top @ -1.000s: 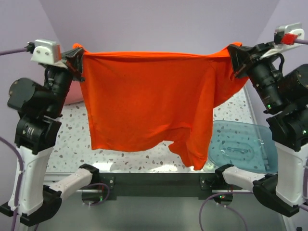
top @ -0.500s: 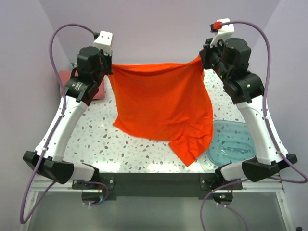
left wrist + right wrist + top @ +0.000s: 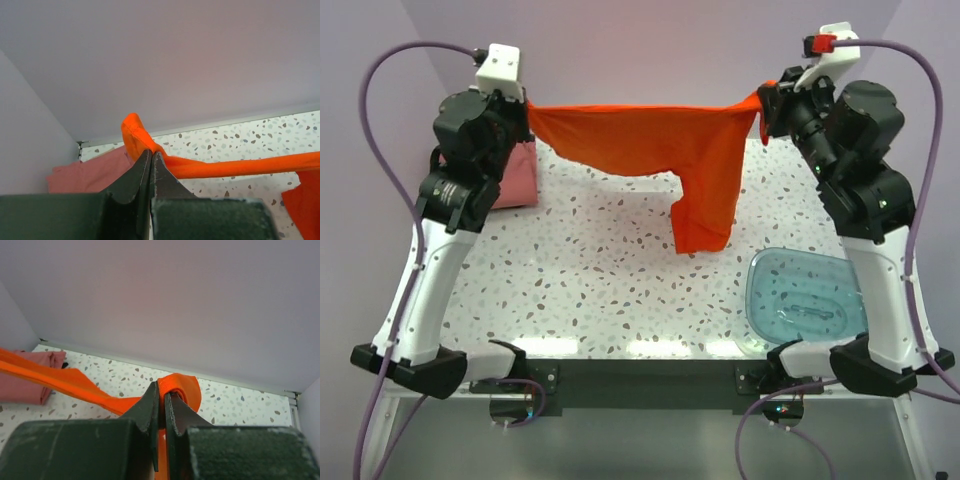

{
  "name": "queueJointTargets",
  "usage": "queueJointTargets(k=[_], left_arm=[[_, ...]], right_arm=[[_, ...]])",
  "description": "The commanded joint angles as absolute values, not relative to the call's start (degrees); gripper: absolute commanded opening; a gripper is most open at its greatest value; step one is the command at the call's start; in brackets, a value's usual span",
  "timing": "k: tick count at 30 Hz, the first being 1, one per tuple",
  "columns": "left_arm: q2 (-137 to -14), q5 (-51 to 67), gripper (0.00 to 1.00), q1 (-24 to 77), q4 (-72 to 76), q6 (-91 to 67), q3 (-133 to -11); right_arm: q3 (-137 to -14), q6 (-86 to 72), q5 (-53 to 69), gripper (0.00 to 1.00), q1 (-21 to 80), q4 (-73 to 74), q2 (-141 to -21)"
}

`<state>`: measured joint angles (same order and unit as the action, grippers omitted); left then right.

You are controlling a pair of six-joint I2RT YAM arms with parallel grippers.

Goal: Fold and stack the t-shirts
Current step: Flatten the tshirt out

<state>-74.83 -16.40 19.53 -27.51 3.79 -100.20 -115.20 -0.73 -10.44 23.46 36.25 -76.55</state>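
Up over the back of the table (image 3: 600, 290), the orange shirt (image 3: 640, 145) hangs in the air like washing on a line. Its top edge is pulled tight from side to side, and one long part droops down on the right. I cannot tell if that low end touches the table. The left gripper (image 3: 525, 108) is pressed together on one corner of the orange shirt, with a little bunch of cloth poking out past its tips. The right gripper (image 3: 763, 100) pinches the other corner the same way, and the cloth curls over its tips. The pink shirt (image 3: 515, 180) lies on the table in the far left corner, just beside the left gripper and partly hidden, so I cannot tell if it is folded neatly. A blue tub (image 3: 810, 300) sits on the table near the front right, well apart from both shirts. I think the job is well under way. The orange shirt is not folded yet; it needs to be laid flat, folded, and then put together with the pink shirt in one pile. No pile is made yet.
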Motion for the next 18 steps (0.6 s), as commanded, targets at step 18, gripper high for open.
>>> queueJointTargets(k=[18], left_arm=[[-60.6,-13.7,0.00,19.1,-28.6,3.5,-103.6]], right_arm=[[-131.7,3.1,-6.3,0.00,23.3,41.4,-70.7]])
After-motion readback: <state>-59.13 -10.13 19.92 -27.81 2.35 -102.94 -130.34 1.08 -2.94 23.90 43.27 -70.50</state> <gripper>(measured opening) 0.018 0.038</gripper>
